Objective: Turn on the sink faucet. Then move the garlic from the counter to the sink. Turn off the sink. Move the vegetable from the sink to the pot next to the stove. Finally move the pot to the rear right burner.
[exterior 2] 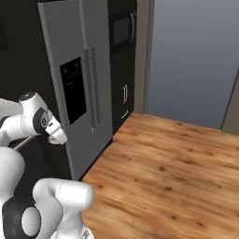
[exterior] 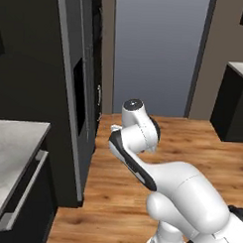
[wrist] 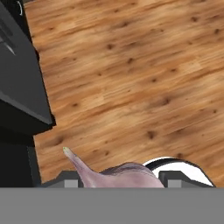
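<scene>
In the hand view the garlic [wrist: 118,176] sits between the two dark finger tips of the pincer [wrist: 119,180], a pale mauve bulb with its pointed stem slanting up and to the left; the pincer is closed on it at a middling width, one tip [wrist: 70,180] just left of the bulb and the other just right; beneath it lies the wooden floor [wrist: 131,78], with a dark cabinet [wrist: 19,87] along the left edge; in the left base view the white arm [exterior: 138,139] is folded low over the floor, beside the tall grey fridge [exterior: 77,92]; a grey counter [exterior: 13,149] with a dark drawer front stands at the lower left; in the right base view the fridge shows a dark dispenser panel [exterior 2: 74,91] and two long handles, with a dark wall oven [exterior 2: 122,56] just beyond it.
</scene>
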